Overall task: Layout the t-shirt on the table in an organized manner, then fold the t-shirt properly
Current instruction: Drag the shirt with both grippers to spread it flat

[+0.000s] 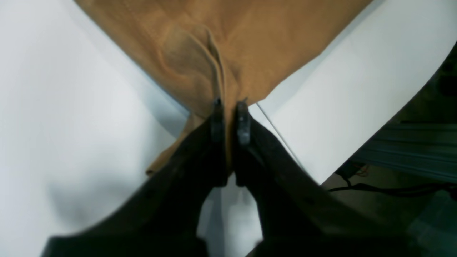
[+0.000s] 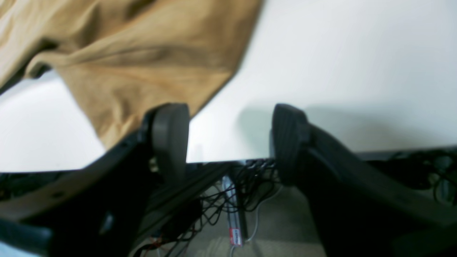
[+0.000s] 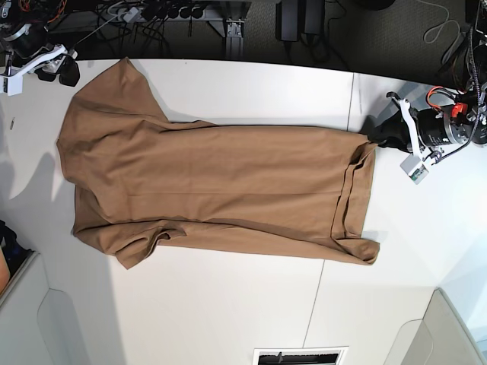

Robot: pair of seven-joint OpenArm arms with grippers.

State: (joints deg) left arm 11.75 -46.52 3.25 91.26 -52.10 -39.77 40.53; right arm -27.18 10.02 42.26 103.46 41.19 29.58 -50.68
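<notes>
1. Right gripper (image 2: 228, 139), at our base view's far-left table (image 3: 228, 304) corner, gapes wide, holding nothing.
2. Between both arms we see the tan t-shirt (image 3: 213, 190) spread lengthwise.
3. Left gripper (image 1: 230, 121) pinches the shirt's hem corner.

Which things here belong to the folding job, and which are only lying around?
Belong to the job:
- t-shirt, spread on the table
- table
- left gripper, shut on the shirt's edge
- right gripper, open, holding nothing

Only lying around:
- cables on the floor beyond the table edge
</notes>
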